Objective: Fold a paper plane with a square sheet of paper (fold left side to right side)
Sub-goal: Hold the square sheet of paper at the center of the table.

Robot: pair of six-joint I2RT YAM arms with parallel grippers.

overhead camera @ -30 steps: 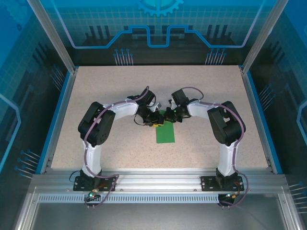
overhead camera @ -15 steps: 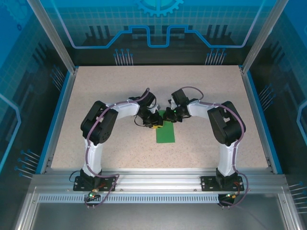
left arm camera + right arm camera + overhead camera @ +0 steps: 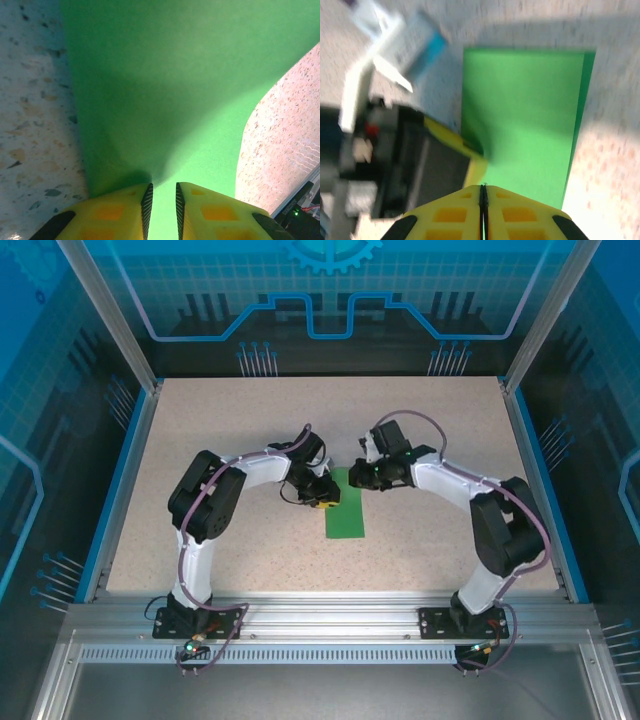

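Enclosed robotics lab cell, indicated by aluminium frame (image 3: 330, 615), blue circuit-printed panels (image 3: 330, 290) and speckled tabletop (image 3: 220, 420).

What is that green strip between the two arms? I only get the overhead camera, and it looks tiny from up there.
Observer: It is the square sheet of paper, folded in half. The right wrist camera shows a lower layer peeking out as a thin darker band along one long edge.
Operator: What is the right tool doing?
Observer: The right tool has its yellow fingers pressed together, and the sheet lies flat ahead of them.
Operator: And the left one?
Observer: In its own camera the left tool has its fingers a little apart, with green showing in the gap. Whether they pinch the paper I cannot tell.
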